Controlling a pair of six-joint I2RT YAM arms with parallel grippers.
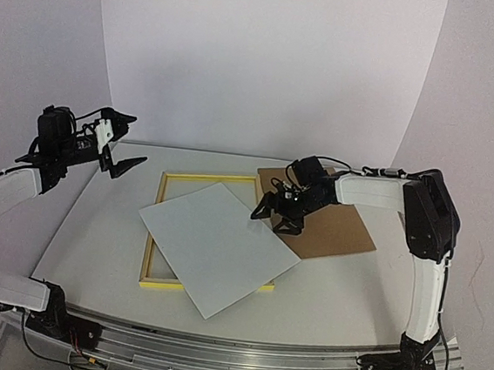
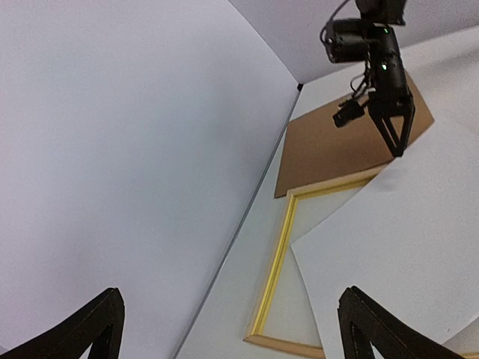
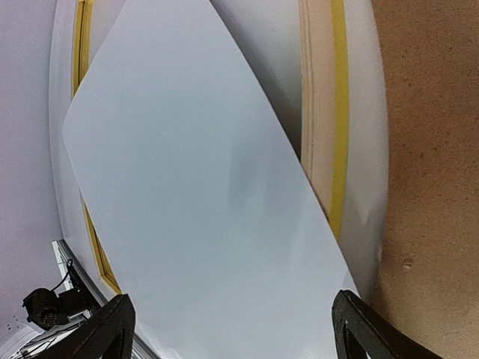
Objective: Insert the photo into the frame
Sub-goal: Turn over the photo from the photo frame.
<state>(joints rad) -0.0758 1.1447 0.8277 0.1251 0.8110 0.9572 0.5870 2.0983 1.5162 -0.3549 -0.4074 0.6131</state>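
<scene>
The photo (image 1: pixel 217 246) lies white back up, skewed across the yellow frame (image 1: pixel 157 229), its corners sticking out past the frame's right and front edges. It also shows in the left wrist view (image 2: pixel 404 239) and the right wrist view (image 3: pixel 194 202). The frame shows in the left wrist view (image 2: pixel 281 254) and the right wrist view (image 3: pixel 338 127) too. My right gripper (image 1: pixel 272 215) is open and empty, hovering by the photo's far right edge. My left gripper (image 1: pixel 121 142) is open and empty, raised above the table's far left.
A brown backing board (image 1: pixel 327 215) lies right of the frame, partly under my right gripper; it also shows in the left wrist view (image 2: pixel 329 146) and the right wrist view (image 3: pixel 434 149). White walls enclose the back and sides of the table (image 1: pixel 93 240).
</scene>
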